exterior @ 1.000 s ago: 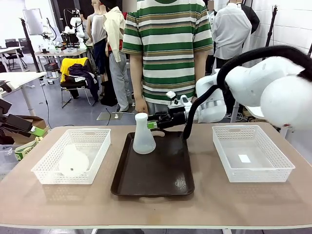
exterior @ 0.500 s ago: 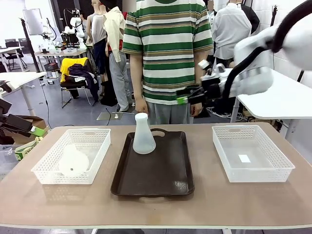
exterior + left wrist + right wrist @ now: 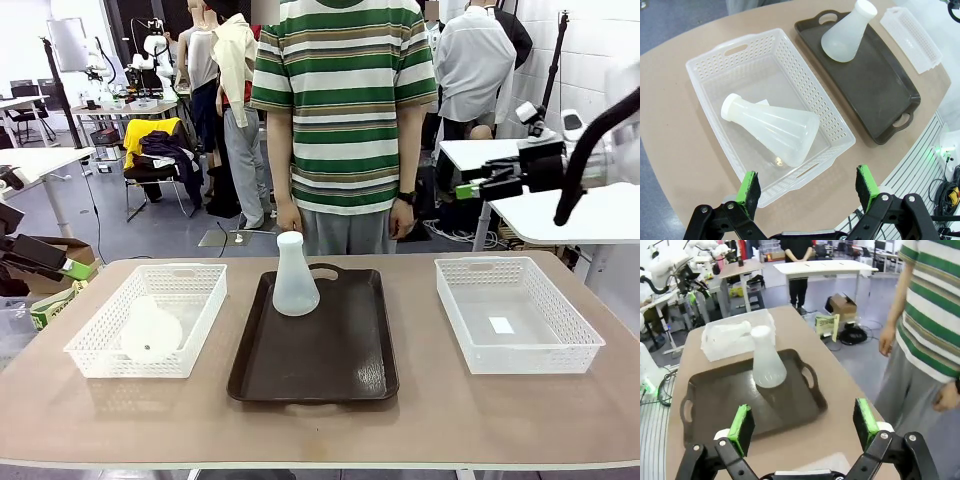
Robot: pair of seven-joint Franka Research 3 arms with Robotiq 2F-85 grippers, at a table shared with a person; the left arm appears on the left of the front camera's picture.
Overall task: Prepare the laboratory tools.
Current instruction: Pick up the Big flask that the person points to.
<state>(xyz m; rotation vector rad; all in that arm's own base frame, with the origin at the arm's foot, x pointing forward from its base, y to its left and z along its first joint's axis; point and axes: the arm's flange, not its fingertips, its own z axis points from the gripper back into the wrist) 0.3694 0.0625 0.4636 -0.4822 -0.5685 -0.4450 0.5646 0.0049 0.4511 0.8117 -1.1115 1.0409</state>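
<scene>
One frosted-white conical flask (image 3: 295, 278) stands upright at the far end of the dark brown tray (image 3: 320, 350). A second flask (image 3: 150, 332) lies on its side in the left white mesh basket (image 3: 95, 352). My right gripper (image 3: 470, 187) hangs open and empty high at the right, well away from the tray; its wrist view looks back at the upright flask (image 3: 767, 365). My left gripper (image 3: 807, 187) is open above the near edge of the left basket (image 3: 705, 65), with the lying flask (image 3: 772, 127) below and beyond it.
An empty white mesh basket (image 3: 530, 358) sits at the right of the table. A person in a striped shirt stands at the far edge behind the tray, hands (image 3: 290, 215) hanging down. Bare tabletop runs along the front.
My right arm has drawn back from beside the upright flask, rising and swinging to the right. The flask stays standing on the tray.
</scene>
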